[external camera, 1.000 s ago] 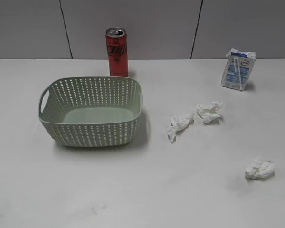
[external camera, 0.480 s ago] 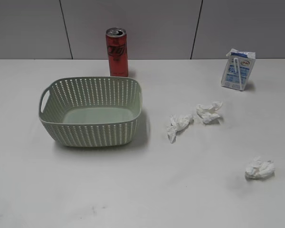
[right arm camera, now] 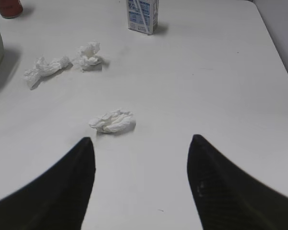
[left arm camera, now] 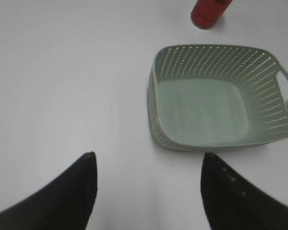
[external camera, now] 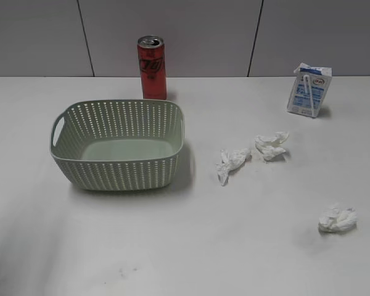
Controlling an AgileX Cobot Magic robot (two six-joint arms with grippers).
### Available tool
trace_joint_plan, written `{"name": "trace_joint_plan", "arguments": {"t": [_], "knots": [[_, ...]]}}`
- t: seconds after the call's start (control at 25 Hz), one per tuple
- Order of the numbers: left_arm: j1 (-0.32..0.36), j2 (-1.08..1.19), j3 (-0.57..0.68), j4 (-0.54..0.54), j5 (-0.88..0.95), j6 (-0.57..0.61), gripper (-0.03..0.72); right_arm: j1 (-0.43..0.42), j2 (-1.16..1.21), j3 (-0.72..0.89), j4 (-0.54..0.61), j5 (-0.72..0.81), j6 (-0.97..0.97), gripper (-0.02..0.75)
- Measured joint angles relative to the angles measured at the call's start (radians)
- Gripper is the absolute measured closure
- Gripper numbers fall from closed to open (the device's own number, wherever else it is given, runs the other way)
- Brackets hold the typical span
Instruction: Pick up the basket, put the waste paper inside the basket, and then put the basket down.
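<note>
The sage-green basket (external camera: 117, 145) stands empty on the white table at the left; it also shows in the left wrist view (left arm camera: 221, 98), ahead and to the right of my open, empty left gripper (left arm camera: 148, 155). Three white waste paper wads lie on the right: one (external camera: 232, 161), one (external camera: 271, 145) and one nearer the front (external camera: 337, 219). In the right wrist view the nearest wad (right arm camera: 113, 121) lies just ahead of my open, empty right gripper (right arm camera: 141, 139), the other two (right arm camera: 45, 67) (right arm camera: 89, 55) farther left. Neither gripper shows in the exterior view.
A red drink can (external camera: 152, 68) stands behind the basket, also at the top of the left wrist view (left arm camera: 209, 12). A blue-and-white carton (external camera: 309, 90) stands at the back right, also in the right wrist view (right arm camera: 143, 15). The table's right edge (right arm camera: 273, 43) is near.
A faint shadow has appeared at the lower left of the table in the exterior view. The objects have not moved.
</note>
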State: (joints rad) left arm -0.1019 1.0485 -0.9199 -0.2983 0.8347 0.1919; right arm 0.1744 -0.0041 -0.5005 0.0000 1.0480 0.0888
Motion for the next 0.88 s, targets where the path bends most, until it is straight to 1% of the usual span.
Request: {"name": "trace_joint_plan", "arguments": {"t": [0.08,0.16,0.36,0.44,0.52,0.68,0.76,0.88], "knots": [[-0.046,0.128,-0.074,0.006,0.007,-0.004,0.174,0.0,0.0,0.0,0.0,0.0,0.0,0.277],[-0.09,0.26,-0.16,0.045,0.016,-0.049,0.174,0.0,0.0,0.0,0.0,0.0,0.0,0.277],[-0.19,0.54,-0.345,0.195,0.071,-0.173,0.174,0.0,0.0,0.0,0.0,0.0,0.0,0.277],[-0.216,0.647,-0.416,0.246,0.123,-0.218,0.174,0.0,0.0,0.0,0.0,0.0,0.0,0.277],[-0.227,0.735,-0.474,0.285,0.171,-0.241,0.158,0.0,0.0,0.0,0.0,0.0,0.0,0.277],[-0.229,0.859,-0.548,0.284,0.196,-0.256,0.067,0.0,0.0,0.0,0.0,0.0,0.0,0.277],[-0.229,0.895,-0.558,0.279,0.18,-0.258,0.053,0.0,0.0,0.0,0.0,0.0,0.0,0.277],[-0.229,0.951,-0.561,0.278,0.17,-0.259,0.05,0.0,0.0,0.0,0.0,0.0,0.0,0.277]]}}
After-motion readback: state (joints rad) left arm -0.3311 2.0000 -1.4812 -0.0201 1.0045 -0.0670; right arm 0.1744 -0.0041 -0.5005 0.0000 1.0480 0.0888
